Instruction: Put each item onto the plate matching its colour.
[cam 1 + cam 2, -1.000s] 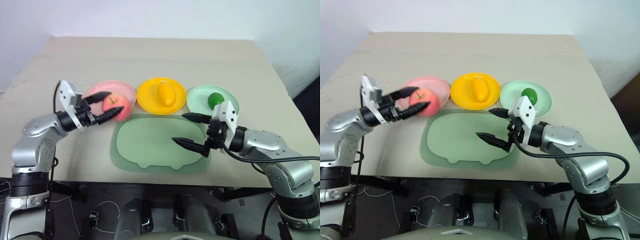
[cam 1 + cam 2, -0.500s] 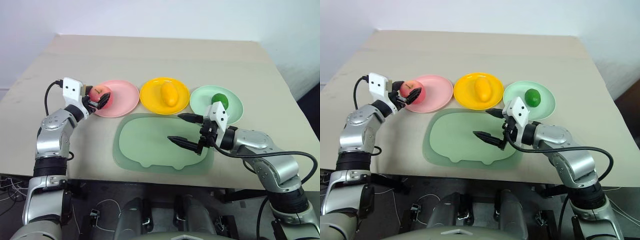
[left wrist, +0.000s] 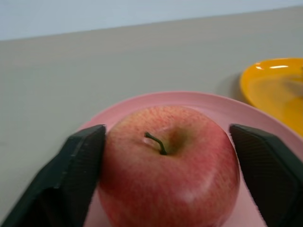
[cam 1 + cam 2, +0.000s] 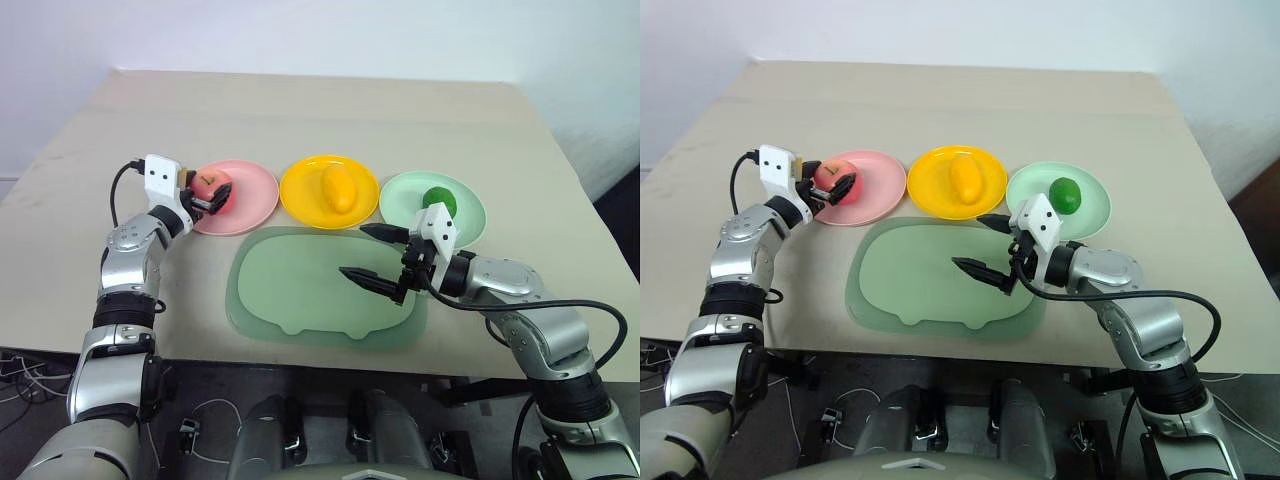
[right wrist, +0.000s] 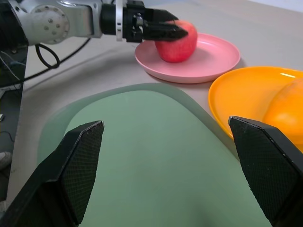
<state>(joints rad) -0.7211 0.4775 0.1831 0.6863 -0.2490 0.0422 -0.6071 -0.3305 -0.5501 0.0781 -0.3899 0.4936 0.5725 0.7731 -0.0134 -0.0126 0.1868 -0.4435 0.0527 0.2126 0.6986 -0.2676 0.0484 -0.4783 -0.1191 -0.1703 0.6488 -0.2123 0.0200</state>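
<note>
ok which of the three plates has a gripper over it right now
The pink plate, the one at the robot's left end of the row. The left gripper holds the apple on it; the yellow plate and mint plate have none.

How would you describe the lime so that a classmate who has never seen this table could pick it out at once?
Three round plates stand in a row behind the large tray. Go to the pale mint green plate at the right end. The lime lies on it, small, round and dark green, unlike the elongated mango and red-pink apple.

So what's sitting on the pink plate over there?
A red-pink apple with its stem up sits on the pink plate, near its left edge. The left gripper has a black finger on each side of it. The plate surface under the apple is covered.
</note>
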